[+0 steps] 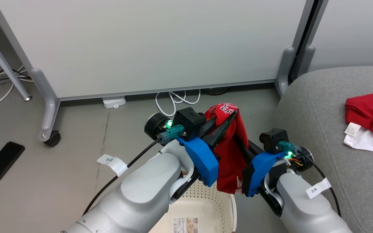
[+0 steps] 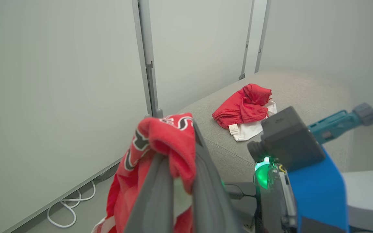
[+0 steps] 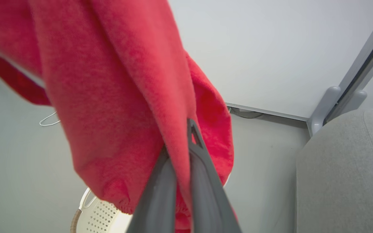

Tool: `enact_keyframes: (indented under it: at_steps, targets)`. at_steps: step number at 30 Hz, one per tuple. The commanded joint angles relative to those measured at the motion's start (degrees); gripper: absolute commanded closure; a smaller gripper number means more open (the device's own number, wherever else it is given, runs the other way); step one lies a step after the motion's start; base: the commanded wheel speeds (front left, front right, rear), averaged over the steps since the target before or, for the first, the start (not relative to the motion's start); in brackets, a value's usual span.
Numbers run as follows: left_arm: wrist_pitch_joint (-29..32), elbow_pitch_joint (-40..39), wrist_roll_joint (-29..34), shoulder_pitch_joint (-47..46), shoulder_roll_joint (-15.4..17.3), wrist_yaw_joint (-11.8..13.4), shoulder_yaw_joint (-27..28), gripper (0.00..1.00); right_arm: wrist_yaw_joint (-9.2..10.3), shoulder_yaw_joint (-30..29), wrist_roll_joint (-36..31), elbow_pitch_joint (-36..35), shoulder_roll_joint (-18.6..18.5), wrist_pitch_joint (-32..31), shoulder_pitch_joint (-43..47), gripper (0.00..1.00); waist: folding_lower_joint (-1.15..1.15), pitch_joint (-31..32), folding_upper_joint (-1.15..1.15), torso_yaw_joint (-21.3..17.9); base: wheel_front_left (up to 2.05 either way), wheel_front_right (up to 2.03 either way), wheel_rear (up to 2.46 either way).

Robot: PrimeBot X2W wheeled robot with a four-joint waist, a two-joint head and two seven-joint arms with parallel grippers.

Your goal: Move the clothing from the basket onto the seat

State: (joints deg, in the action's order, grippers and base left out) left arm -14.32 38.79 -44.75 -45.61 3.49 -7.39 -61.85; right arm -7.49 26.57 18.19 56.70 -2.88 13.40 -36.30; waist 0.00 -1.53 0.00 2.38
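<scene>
Clearly both hands have cloth in them. The left hand [image 1: 230, 121] is pinched shut on the top fold of a red garment with black-and-white lettering [image 1: 228, 155], and the right hand [image 1: 243, 147] is closed narrow on a lower fold of the same piece, its fingers [image 3: 202, 168] pressed together with red fabric between them. The garment hangs between the two hands, above the cream perforated basket [image 1: 206, 194], with its lower hem close over the rim in the head view.

The grey seat [image 1: 319, 129] lies to the robot's right and already carries another red garment with white lining [image 1: 371, 113].

The step in hand appears to be a regrasp in mid-air. Doing it well probably means keeping both arms steady so the cloth is not stretched or tugged from one pinch. The hem should then pass above the seat's rounded edge. Both hands should be open only once the fabric rests on bare cushion beside the other piece.
</scene>
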Motion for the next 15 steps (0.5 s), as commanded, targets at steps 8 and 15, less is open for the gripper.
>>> enact_keyframes:
  at_steps: [8, 15]
  targets:
    - [-0.61, -0.07, 0.16, 0.36, 0.33, 0.45, 0.05, 1.00, -0.01, 1.37, 3.16, 1.14, -0.01, 1.33, -1.03, 1.00, 0.00, 0.59, 0.00, -0.43, 0.00, 0.00, 0.00]
    - [-0.59, 0.03, 0.14, 0.72, 0.39, 0.82, 0.01, 0.00, -0.01, 2.34, 4.62, 1.70, -0.01, 1.58, -1.56, 1.00, 0.00, 0.73, 0.00, -0.58, 0.00, 0.00, 0.00]
